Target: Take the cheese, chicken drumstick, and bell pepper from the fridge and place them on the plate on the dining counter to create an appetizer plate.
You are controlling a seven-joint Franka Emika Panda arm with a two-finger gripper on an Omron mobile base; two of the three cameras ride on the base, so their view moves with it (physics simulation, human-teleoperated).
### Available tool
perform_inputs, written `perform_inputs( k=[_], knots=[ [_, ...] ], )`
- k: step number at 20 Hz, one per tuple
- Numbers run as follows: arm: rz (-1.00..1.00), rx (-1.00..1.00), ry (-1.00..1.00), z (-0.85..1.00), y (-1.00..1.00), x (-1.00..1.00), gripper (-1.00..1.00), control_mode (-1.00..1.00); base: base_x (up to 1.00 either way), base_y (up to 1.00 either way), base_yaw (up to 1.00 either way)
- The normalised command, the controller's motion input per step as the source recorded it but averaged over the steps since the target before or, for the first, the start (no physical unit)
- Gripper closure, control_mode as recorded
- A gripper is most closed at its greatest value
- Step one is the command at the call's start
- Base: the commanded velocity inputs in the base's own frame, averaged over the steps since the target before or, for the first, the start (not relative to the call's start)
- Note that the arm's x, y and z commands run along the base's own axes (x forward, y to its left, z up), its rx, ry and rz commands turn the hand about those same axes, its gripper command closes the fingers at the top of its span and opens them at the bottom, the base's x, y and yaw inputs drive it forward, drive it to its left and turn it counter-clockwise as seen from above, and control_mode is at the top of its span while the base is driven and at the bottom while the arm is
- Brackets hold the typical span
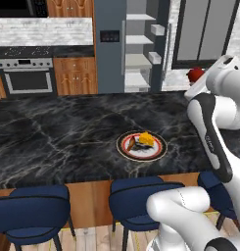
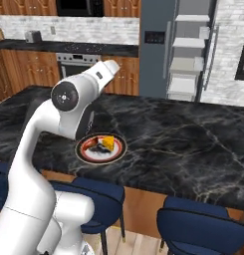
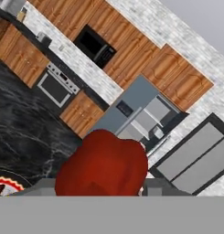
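Note:
A glossy red bell pepper (image 1: 194,74) hangs above the far right edge of the dining counter (image 1: 67,132), with my gripper (image 1: 198,78) shut on it. In the hand view the bell pepper (image 3: 102,164) sits large between the jaws of the gripper (image 3: 102,183). Below and to the left, the plate (image 1: 160,152) rests near the counter's front edge. On it lie the yellow cheese (image 1: 147,139) and the brown chicken drumstick (image 1: 132,144). The right base view shows the plate (image 2: 83,152), cheese (image 2: 109,143) and drumstick (image 2: 97,146) just past my arm. Behind the counter the fridge (image 1: 109,49) stands open, white shelves showing.
Blue stools (image 1: 38,211) line the counter's near side. An oven (image 1: 28,76) and wooden cabinets (image 1: 75,76) stand at the back left beside the fridge. A dark-framed window (image 1: 204,34) is at the back right. Bare marble surrounds the plate.

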Motion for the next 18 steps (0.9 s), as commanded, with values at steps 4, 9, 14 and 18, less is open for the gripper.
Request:
perform_inputs(
  k=[4,9,14,18],
  knots=[
    [0.24,0.0,0.0,-0.19,0.0,0.31,1.0,-1.0,0.28,0.0,0.26],
    [0.4,0.0,0.07,-0.53,0.0,0.61,1.0,-1.0,0.0,0.0,0.0],
    [0.3,0.0,0.13,-0.5,0.02,0.63,1.0,-1.0,0.0,0.0,0.0],
    [0.14,-0.04,0.17,-0.37,0.15,0.63,1.0,-1.0,0.0,0.0,0.0]
  ],
)
